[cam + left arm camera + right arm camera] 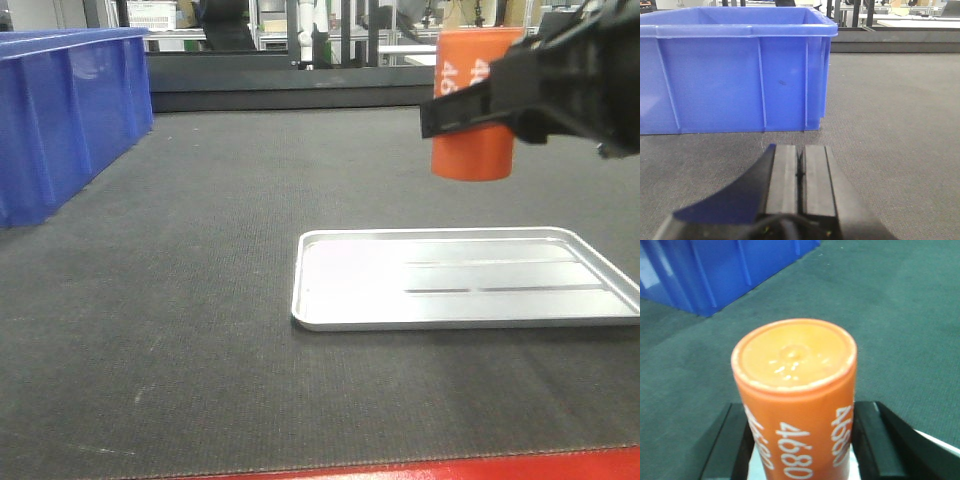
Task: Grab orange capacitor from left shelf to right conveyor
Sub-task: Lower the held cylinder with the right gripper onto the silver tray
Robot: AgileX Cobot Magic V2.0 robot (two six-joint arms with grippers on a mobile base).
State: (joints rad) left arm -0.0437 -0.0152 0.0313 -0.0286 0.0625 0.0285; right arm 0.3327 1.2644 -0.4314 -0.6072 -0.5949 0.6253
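**Orange capacitor [470, 155] held aloft over the conveyor, set-down to come**

From the front, the small orange cylinder printed "4680" hangs upright in the air. It is clamped in the black right gripper [465, 110] above the broad, dark grey textured conveyor belt [180, 300] with its red front edge. A shallow silver metal tray [380, 280] lies on the belt lower in the frame, and a blue plastic bin [60, 110] stands far left.

The left wrist view shows the left gripper [800, 175] with its fingers pressed together on nothing, low over the belt and facing the bin.

The right wrist view looks down on the capacitor's top, with black fingers [735, 440] touching it on either side. A pale sliver beneath may be the tray; I cannot tell for sure.

To my eye the carry is nearly done and the placing is in hand. The next move calls for lowering the capacitor upright onto the tray, then parting the jaws.
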